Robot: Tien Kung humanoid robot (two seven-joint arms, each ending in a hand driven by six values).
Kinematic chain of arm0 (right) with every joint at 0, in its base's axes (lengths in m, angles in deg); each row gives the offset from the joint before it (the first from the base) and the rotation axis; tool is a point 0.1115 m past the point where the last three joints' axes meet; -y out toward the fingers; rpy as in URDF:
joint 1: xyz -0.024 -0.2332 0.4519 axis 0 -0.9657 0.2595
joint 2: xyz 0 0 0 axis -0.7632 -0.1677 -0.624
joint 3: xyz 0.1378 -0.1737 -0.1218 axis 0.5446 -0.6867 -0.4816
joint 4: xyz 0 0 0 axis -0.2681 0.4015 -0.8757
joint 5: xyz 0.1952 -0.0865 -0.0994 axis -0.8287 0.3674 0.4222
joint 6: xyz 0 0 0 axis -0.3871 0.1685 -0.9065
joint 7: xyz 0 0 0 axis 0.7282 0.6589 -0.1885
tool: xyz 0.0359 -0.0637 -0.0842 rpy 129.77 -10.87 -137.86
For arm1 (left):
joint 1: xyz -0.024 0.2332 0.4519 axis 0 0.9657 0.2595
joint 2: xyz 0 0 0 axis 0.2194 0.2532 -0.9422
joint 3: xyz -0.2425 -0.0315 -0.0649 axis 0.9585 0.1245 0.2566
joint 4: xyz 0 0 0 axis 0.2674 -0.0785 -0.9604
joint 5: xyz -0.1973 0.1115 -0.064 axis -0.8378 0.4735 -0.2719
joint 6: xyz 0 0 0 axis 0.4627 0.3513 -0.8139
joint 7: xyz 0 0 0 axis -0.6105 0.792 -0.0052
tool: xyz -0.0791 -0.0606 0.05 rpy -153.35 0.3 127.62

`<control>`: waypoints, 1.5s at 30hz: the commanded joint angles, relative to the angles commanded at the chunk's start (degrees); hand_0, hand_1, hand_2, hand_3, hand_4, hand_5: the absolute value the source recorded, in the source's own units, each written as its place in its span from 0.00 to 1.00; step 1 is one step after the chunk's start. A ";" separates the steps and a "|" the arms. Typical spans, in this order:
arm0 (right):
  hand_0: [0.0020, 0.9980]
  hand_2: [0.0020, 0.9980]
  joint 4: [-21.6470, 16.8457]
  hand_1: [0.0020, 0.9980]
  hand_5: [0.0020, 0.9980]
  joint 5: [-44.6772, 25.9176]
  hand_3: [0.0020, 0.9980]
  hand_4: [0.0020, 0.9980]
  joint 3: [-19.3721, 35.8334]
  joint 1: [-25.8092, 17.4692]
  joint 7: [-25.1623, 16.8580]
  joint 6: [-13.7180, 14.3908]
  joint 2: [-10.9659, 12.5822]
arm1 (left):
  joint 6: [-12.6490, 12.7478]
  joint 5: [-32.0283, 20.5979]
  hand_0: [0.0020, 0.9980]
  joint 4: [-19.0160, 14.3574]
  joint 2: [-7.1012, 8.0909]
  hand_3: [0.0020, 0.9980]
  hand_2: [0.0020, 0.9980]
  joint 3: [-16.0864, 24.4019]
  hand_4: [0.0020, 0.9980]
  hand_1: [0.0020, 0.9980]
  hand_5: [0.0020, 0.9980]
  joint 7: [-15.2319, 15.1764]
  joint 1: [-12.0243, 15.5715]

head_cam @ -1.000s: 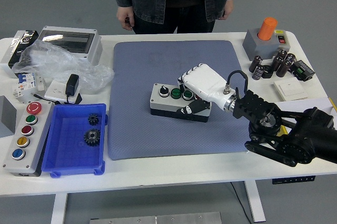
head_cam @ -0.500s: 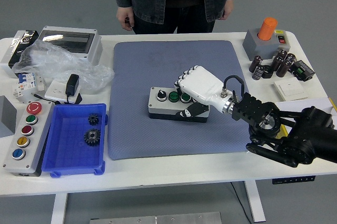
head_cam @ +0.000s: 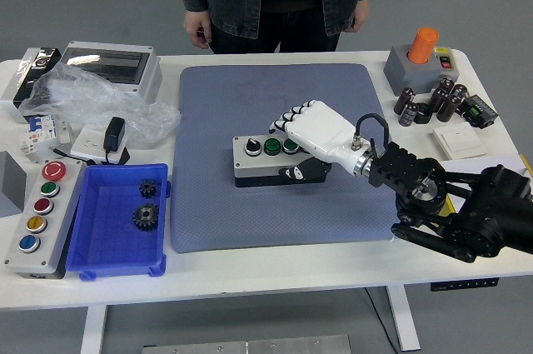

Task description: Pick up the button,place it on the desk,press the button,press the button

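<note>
Since a moment ago the button box [head_cam: 268,161] is sitting a little further left on the blue mat [head_cam: 275,158], and the right hand [head_cam: 312,131] is lifting slightly over its right end. Its fingers [head_cam: 291,117] are lying nearly flat above the green buttons, thumb against the box's front, apparently letting go of the box.
</note>
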 joint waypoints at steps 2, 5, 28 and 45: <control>0.63 0.80 -0.15 0.74 0.10 -0.12 0.84 0.61 0.04 -0.04 0.08 -0.03 0.10 | 0.00 -0.01 0.67 0.00 -0.01 0.64 0.62 -0.02 0.62 0.70 0.41 0.00 0.02; 0.67 0.83 -0.34 0.75 0.11 -0.44 0.86 0.65 0.19 -0.21 0.19 -0.02 0.27 | 0.00 -0.03 0.67 -0.01 -0.03 0.64 0.62 0.02 0.62 0.70 0.41 -0.01 0.05; 0.66 0.83 -11.68 0.75 0.30 -8.89 0.87 0.89 4.07 -1.79 2.09 -4.25 6.15 | 0.03 -0.23 0.67 -0.02 -0.16 0.64 0.62 -0.07 0.62 0.69 0.41 -0.07 0.24; 0.65 0.76 -24.19 0.71 0.67 -15.10 0.83 1.00 21.06 -10.80 6.03 -10.31 13.82 | 0.02 -0.76 0.67 0.17 -0.40 0.64 0.62 -0.34 0.61 0.69 0.41 -0.11 0.67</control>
